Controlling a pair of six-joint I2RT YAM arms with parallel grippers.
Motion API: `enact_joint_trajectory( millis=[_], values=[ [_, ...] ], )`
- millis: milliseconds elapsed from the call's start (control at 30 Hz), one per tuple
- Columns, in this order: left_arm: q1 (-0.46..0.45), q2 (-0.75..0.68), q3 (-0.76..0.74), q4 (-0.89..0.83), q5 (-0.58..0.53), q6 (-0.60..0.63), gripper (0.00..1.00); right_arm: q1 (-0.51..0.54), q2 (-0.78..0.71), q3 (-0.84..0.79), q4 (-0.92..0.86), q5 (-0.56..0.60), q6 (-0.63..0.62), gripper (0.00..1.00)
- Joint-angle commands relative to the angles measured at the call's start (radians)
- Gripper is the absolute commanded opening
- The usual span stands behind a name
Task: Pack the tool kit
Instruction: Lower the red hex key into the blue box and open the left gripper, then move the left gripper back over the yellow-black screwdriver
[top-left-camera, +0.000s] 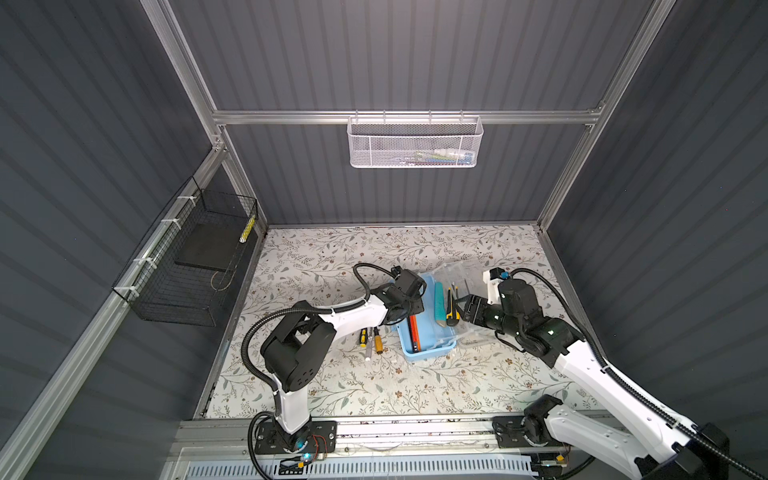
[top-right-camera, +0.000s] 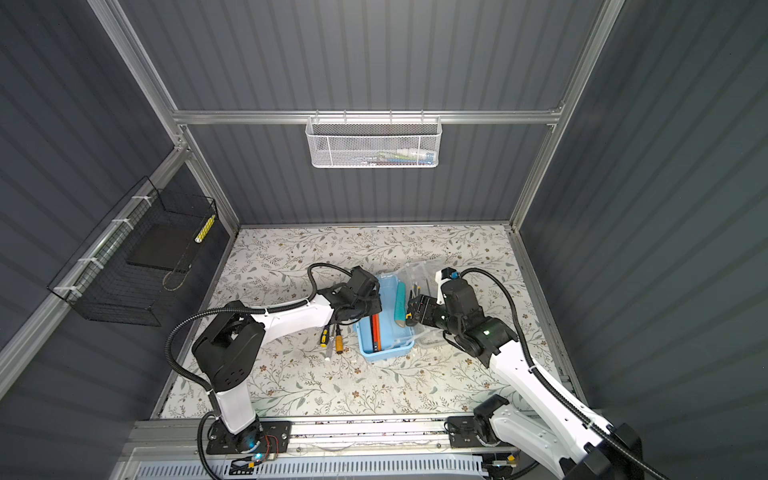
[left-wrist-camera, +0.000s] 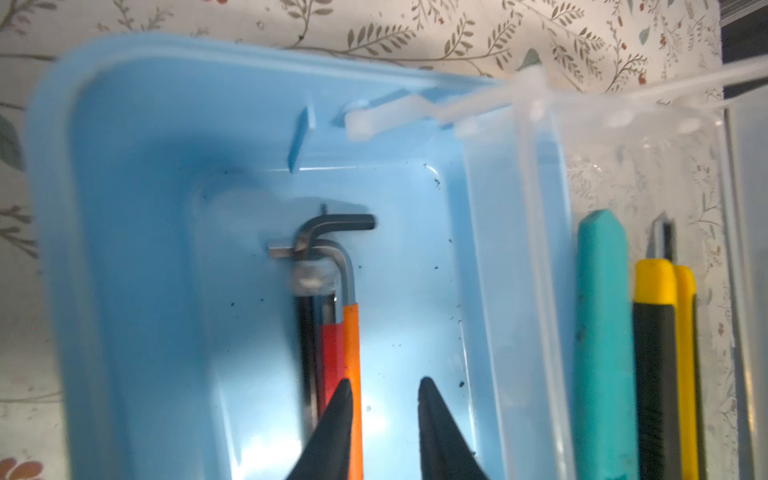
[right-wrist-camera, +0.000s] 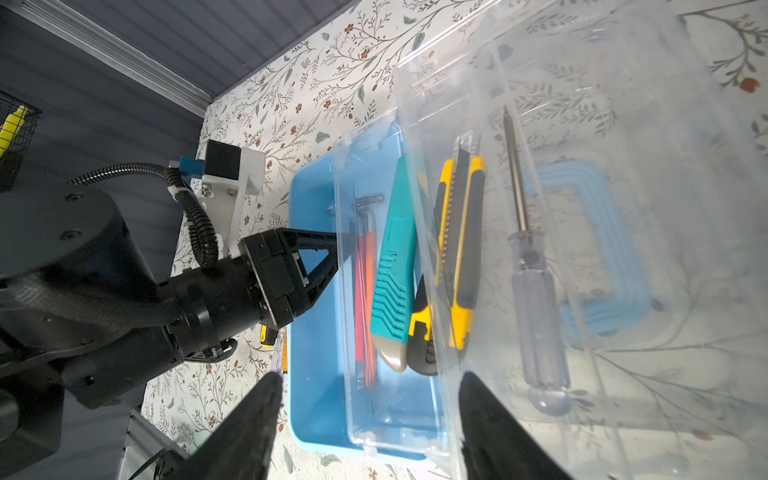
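Observation:
The tool kit's light-blue box (top-left-camera: 428, 355) stands open mid-table, its clear lid (top-left-camera: 461, 270) folded out to the right. Hex keys (left-wrist-camera: 345, 332) with red and orange sleeves lie on the box floor. My left gripper (left-wrist-camera: 384, 380) hangs over them, its jaws slightly apart and holding nothing. A teal tool (right-wrist-camera: 395, 291) and a yellow-black utility knife (right-wrist-camera: 461, 249) lie side by side on clear plastic along the box's right edge. A clear-handled screwdriver (right-wrist-camera: 536, 311) rests in the lid. My right gripper (right-wrist-camera: 370, 376) is open above the clear lid, by the utility knife.
Three screwdrivers (top-left-camera: 370, 338) lie on the floral table just left of the box, under the left arm. A black wire basket (top-left-camera: 187, 266) hangs on the left wall. A white mesh basket (top-left-camera: 413, 143) hangs on the back rail.

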Motion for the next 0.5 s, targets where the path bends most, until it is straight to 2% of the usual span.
enact_joint_trajectory(
  millis=[0, 300, 467],
  values=[
    [-0.003, 0.004, 0.031, -0.023, -0.019, 0.017, 0.30, -0.003, -0.012, -0.010, 0.002, -0.010, -0.016, 0.68],
    [-0.004, -0.097, 0.017, -0.027, -0.044, 0.111, 0.35, -0.006, -0.033, 0.023, -0.051, -0.009, -0.052, 0.67],
    [-0.004, -0.224, -0.038, -0.098, -0.105, 0.166, 0.39, -0.006, -0.051, 0.047, -0.070, -0.048, -0.060, 0.66]
  ],
)
